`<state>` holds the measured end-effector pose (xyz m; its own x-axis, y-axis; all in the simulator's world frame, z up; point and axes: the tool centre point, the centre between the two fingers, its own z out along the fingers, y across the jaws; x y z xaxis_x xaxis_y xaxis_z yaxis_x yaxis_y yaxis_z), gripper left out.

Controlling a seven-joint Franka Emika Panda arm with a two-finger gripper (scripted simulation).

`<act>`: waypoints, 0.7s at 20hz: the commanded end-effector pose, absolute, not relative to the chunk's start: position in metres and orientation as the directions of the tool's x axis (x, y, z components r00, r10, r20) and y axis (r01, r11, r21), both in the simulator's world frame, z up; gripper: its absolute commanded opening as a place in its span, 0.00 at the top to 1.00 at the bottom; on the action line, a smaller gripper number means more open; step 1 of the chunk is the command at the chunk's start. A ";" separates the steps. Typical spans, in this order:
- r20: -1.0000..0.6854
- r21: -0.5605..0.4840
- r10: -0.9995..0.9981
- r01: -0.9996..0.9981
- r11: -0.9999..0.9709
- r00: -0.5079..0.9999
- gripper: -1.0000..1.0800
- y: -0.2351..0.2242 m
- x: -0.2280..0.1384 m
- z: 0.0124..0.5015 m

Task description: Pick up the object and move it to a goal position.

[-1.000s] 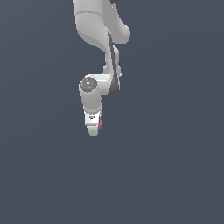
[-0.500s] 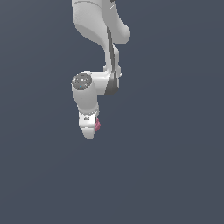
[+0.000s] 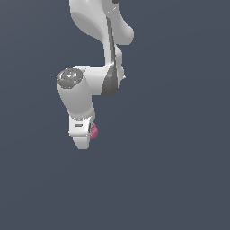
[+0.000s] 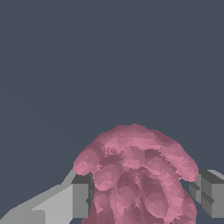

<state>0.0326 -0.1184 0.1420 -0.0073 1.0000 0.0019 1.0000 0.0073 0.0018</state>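
The pincer (image 3: 84, 140) points down from the white arm (image 3: 96, 49), its fingers (image 4: 76, 199) pressed against both flanks of the pink bumpy object (image 3: 93, 131), pinching it. In the exterior view the object shows only as a small pink lump at the pincer's edge on the exterior view's right, touching the finger. In the wrist view the object (image 4: 139, 177) fills the gap between the two grey pads. All around the pincer lies plain dark grey ground with open room on every side; no counter edge can be made out.
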 end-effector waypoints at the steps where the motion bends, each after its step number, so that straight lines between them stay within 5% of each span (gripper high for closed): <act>1: 0.002 0.001 1.000 1.000 0.007 -0.007 1.00 -0.122 0.044 0.154; 14: 0.000 0.000 1.000 1.000 0.007 -0.007 1.00 -0.131 0.075 0.184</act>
